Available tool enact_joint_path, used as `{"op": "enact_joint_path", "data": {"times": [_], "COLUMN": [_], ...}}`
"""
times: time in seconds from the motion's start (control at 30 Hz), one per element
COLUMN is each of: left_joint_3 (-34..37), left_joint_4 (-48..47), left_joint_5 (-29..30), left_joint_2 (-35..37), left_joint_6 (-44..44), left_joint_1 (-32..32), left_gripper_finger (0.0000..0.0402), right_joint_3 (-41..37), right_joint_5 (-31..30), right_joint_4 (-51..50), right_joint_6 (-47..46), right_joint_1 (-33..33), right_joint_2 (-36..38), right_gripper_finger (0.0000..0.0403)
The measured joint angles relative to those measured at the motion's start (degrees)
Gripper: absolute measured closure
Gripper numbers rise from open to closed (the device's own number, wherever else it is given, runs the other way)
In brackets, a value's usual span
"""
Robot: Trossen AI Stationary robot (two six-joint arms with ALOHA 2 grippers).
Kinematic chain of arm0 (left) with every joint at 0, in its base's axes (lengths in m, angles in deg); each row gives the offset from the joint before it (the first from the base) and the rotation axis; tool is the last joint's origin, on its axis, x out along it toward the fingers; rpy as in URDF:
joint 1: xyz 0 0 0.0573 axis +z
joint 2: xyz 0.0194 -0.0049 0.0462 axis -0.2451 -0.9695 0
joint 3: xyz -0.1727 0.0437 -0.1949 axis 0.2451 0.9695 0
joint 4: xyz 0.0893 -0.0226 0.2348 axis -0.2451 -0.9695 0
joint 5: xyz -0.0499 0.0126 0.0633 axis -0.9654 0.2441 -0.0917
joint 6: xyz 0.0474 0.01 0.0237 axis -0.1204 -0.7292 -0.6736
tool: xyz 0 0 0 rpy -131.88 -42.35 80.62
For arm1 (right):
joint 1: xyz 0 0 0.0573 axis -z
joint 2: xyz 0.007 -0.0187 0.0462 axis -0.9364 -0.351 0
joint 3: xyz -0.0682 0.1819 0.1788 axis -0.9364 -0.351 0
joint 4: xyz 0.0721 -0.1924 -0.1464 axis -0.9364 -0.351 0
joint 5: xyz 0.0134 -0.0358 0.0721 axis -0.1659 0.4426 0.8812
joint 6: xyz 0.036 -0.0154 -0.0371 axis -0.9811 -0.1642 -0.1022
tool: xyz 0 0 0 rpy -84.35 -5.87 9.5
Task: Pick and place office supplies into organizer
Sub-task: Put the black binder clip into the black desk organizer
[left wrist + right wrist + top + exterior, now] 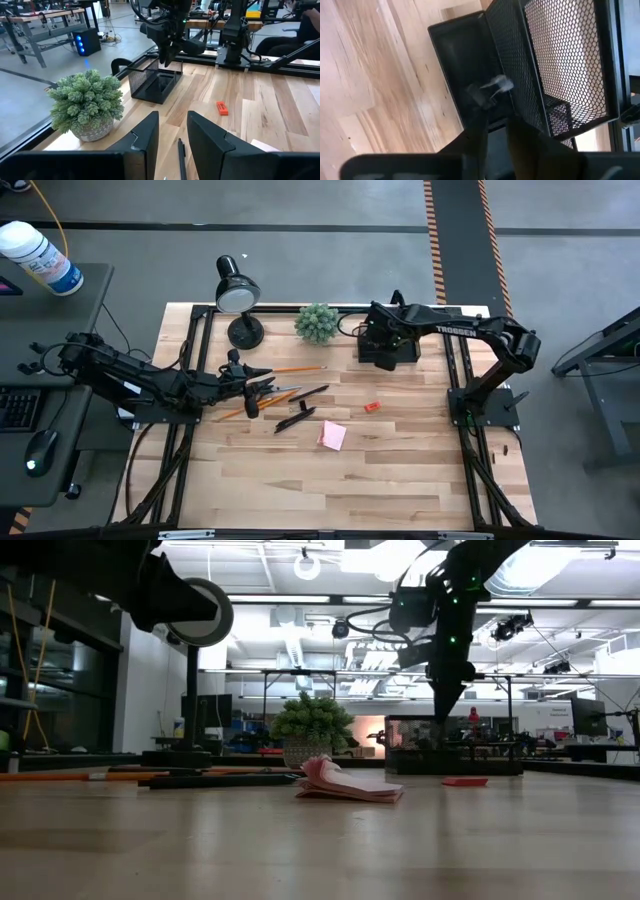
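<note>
Hovering above the organizer, the right end effector stands narrowly parted over a small clip; its arm reads "TROSSEN".

The right arm reaches from its base at the table's right edge leftward along the far side, elbow raised and wrist bent down so the right gripper points straight at the table top, hanging above it in the low view. Its two dark fingers stand slightly apart with a narrow gap between them. The left arm stretches from the left edge toward the table's middle, low and nearly level, and the left gripper has its two broad fingers parted with a clear gap.
</note>
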Motion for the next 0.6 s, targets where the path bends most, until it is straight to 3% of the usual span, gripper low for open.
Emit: {"op": "enact_joint_path", "data": {"times": [0.13, 0.3, 0.6], "left_joint_3": [0.0, 0.0, 0.0], "left_joint_4": [0.0, 0.02, 0.35], "left_joint_5": [0.0, 0.0, -0.02], "left_joint_2": [0.0, 0.0, 0.02], "left_joint_6": [0.0, -0.32, -1.52], "left_joint_1": [0.0, 0.0, 0.0], "left_gripper_finger": [0.0312, 0.0311, 0.0311], "right_joint_3": [0.02, 0.02, 0.04], "right_joint_5": [0.83, 6.82, 19.18], "right_joint_4": [0.02, 0.07, 10.26], "right_joint_6": [-1.17, -2.77, -2.74], "right_joint_1": [-0.01, -1.83, -11.57], "right_joint_2": [0.0, 0.0, 0.0], "right_gripper_finger": [0.0321, 0.0314, 0.0313]}}
